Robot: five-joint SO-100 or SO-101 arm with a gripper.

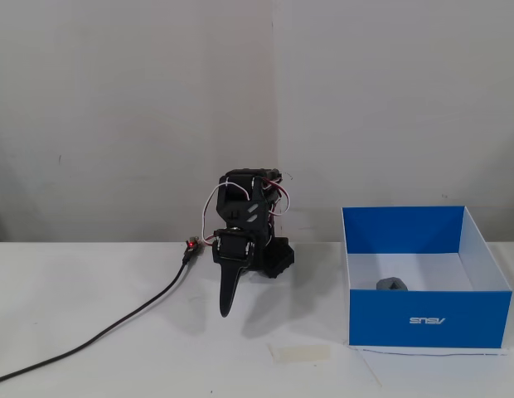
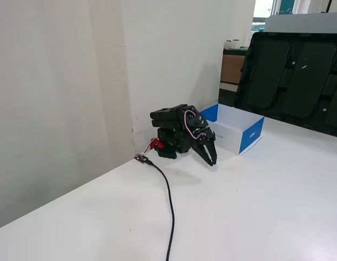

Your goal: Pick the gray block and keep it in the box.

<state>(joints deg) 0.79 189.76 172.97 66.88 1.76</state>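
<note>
Arm folded low, gripper [image 1: 226, 311] pointing down, jaws seemingly closed, empty

There is one gray block [image 1: 391, 283], and it lies inside the one box [image 1: 426, 318], which is blue outside. One black robot arm [image 1: 244, 235] stands on the one white tabletop [image 1: 116, 356], and it has one claw [image 1: 225, 310] with two fingers. One black cable [image 1: 108, 328] runs from the arm across the tabletop. One pale strip of tape [image 1: 300, 352] lies flat in front of the arm. In the other fixed view, one large black tray [image 2: 291, 76] stands behind the box.
</note>
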